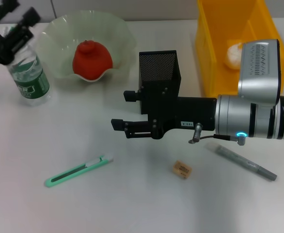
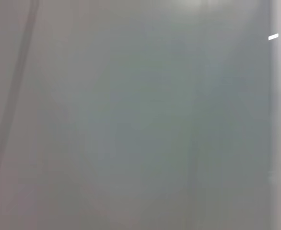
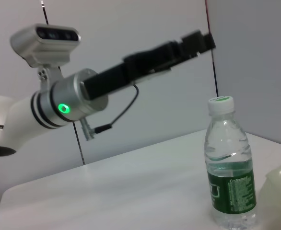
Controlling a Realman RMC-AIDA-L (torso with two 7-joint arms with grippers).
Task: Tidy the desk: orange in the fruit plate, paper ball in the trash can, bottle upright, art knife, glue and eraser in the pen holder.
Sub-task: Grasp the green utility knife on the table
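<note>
Looking from the left wrist, nothing could be made out but a plain grey blur. The left pincer (image 1: 6,29) was cut off by the head view's top-left corner, raised above and just behind the clear plastic water bottle with the green label and white cap (image 1: 29,75), which stood upright on the white worktop (image 1: 132,204); whether its fingers were parted or closed I could not tell. The right pincer (image 1: 118,110) reached leftward over the middle of the worktop, its black body hiding the lower front of the black mesh pen holder (image 1: 159,65); its two fingers stood parted and held nothing. The green-handled art knife (image 1: 79,171) lay flat on the worktop below and to the left of those fingertips, apart from them. The small tan eraser (image 1: 181,169) lay below the right pincer's body, and the grey glue stick (image 1: 241,161) lay slanted under the silver right arm, its upper end just below the wrist. The orange-red fruit (image 1: 91,59) sat in the pale green scalloped fruit plate (image 1: 59,41), beside the bottle. The crumpled white paper ball (image 1: 234,53) lay inside the yellow plastic bin (image 1: 214,43), half hidden by the right arm's camera housing.
</note>
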